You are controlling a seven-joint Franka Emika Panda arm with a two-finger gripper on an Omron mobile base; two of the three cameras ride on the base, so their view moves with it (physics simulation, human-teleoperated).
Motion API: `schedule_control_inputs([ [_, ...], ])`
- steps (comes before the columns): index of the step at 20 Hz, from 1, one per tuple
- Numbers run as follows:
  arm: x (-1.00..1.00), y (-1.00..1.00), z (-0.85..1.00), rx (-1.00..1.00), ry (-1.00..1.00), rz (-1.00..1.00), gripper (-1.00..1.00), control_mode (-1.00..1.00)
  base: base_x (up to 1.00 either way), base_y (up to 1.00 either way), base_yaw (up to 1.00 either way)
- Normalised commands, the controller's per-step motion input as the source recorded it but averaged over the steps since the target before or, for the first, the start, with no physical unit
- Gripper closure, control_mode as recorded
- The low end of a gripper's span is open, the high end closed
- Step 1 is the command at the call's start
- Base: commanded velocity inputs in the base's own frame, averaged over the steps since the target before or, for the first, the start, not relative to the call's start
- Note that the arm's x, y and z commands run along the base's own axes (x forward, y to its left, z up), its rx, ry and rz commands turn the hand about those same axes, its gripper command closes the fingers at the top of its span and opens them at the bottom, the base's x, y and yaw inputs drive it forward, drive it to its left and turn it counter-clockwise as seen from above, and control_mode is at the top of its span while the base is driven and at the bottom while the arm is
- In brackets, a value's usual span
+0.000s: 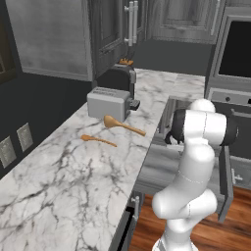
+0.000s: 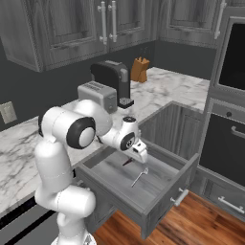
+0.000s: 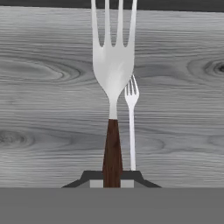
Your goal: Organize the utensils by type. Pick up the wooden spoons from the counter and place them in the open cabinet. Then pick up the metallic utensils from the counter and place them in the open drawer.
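Two orange-tan wooden spoons lie on the white marble counter (image 1: pixel 63 176): the one with the big bowl (image 1: pixel 123 125) by the toaster, the slimmer one (image 1: pixel 98 140) just in front of it. My gripper (image 2: pixel 139 155) hangs low over the open drawer (image 2: pixel 167 201), far from the spoons. It is shut on a brown-handled metal fork (image 3: pixel 113 74), whose handle runs down between the tips of my gripper (image 3: pixel 112 177). Below it a small all-silver fork (image 3: pixel 131 118) lies on the drawer's grey wood floor (image 3: pixel 43 109); this silver fork (image 2: pixel 139 177) also shows from the right base.
A silver toaster (image 1: pixel 110 103) and a black coffee machine (image 1: pixel 120 78) stand behind the spoons. A knife block (image 2: pixel 139 70) sits farther back. Grey wall cabinets (image 2: pixel 62 28) hang above, and an oven (image 2: pixel 229 119) stands at the right. The drawer (image 1: pixel 162 169) juts over the wooden floor.
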Motion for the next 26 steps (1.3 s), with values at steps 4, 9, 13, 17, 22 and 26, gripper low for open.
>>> schedule_control_inputs([
  [4,0.00,-0.06,-0.40,0.02,0.00,0.00,1.00,-1.00,0.00,0.00,0.00],
  [9,0.00,-0.03,-0.43,0.02,0.00,0.00,1.00,-1.00,0.00,0.00,0.00],
  [13,0.00,-0.02,-0.43,0.01,-0.02,0.00,1.00,-1.00,0.00,0.00,0.00],
  [17,0.00,-0.02,-0.42,0.00,-0.03,0.00,1.00,-1.00,0.00,0.00,0.00],
  [22,0.00,-0.07,-0.39,0.02,0.00,0.00,1.00,-1.00,0.00,0.00,0.00],
  [26,0.07,-0.14,-0.31,0.02,0.00,0.00,1.00,-1.00,0.00,0.00,0.00],
])
